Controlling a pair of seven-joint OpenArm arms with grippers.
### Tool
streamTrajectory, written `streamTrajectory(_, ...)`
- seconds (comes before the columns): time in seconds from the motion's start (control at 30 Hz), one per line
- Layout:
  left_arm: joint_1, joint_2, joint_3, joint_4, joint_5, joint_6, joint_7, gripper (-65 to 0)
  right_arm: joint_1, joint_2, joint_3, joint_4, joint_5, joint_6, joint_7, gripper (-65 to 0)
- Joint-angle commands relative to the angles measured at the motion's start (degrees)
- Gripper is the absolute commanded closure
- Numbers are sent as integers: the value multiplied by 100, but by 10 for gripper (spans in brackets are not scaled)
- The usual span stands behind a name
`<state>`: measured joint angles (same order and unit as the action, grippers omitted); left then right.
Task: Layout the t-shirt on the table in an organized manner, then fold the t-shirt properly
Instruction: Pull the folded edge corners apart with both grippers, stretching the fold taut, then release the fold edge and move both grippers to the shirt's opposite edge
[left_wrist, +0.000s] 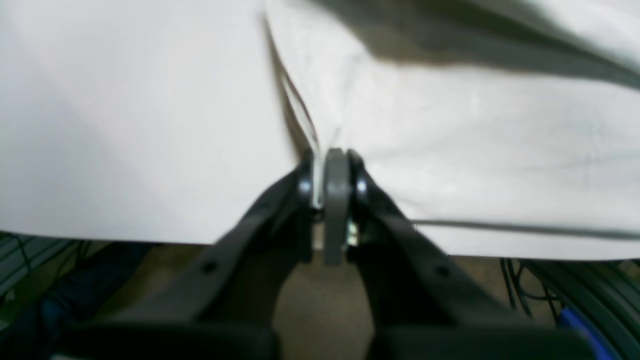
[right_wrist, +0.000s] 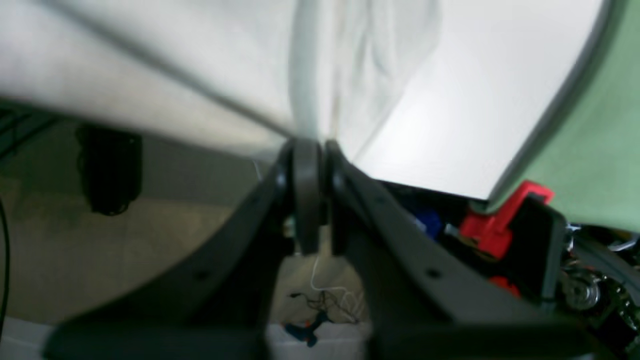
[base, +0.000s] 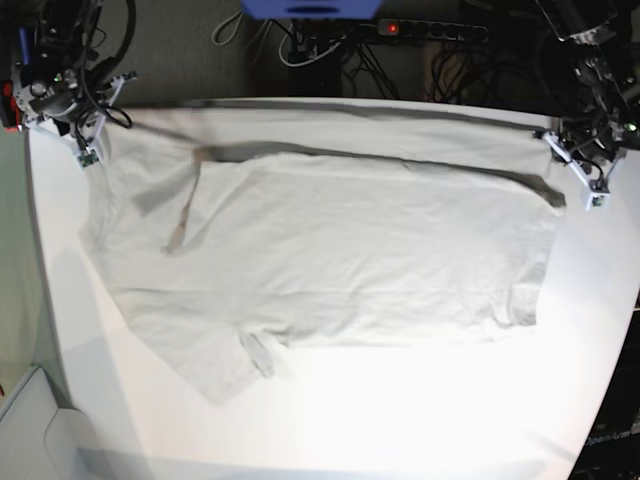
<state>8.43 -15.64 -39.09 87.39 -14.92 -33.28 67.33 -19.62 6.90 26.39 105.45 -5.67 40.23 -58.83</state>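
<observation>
The pale t-shirt (base: 330, 250) lies spread wide across the white table (base: 400, 420), one short sleeve pointing toward the near edge. Its far edge is stretched taut between both grippers and casts a shadow band on the cloth below. My left gripper (base: 592, 190) is at the far right corner; in the left wrist view its jaws (left_wrist: 332, 155) are shut on a fold of the t-shirt (left_wrist: 475, 140) over the table's edge (left_wrist: 125, 125). My right gripper (base: 88, 152) is at the far left corner; its jaws (right_wrist: 310, 145) stand together on the t-shirt's edge (right_wrist: 350, 65).
A power strip and tangled cables (base: 430, 30) lie on the floor behind the table's far edge. A green surface (base: 12, 250) runs along the table's left side, with a red clamp (right_wrist: 500, 220) near that corner. A white bin (base: 30, 420) sits at the lower left.
</observation>
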Motion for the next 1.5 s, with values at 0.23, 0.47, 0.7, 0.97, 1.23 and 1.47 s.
streamTrajectory(0.23,85,-208,-43,118,2,0,-21,-205,41,71,301,141,-44,-23,23,-207)
streamTrajectory(0.47,252,-181,-69,118,-25,0,-21,-363,58,80,301,150,-35,-23,23,-217)
streamTrajectory(0.7,410,-208,-104,118,-51,0,-65,-367,137,115,310,510,-61,-23,15,-308)
streamTrajectory(0.97,463,-208,-649,434,-42,-9,-21,-503,375,291,486,589,-61,-23,15,-410)
streamTrajectory(1.23,489,-199,-719,1155,-16,0,-30,-513,1289,475,495,554,-70,-23,-284,-415)
streamTrajectory(1.47,-258,-172,-1133,1304,2,0,-65,-517,3311,950,-226,-1151,-70,-23,-741,-415)
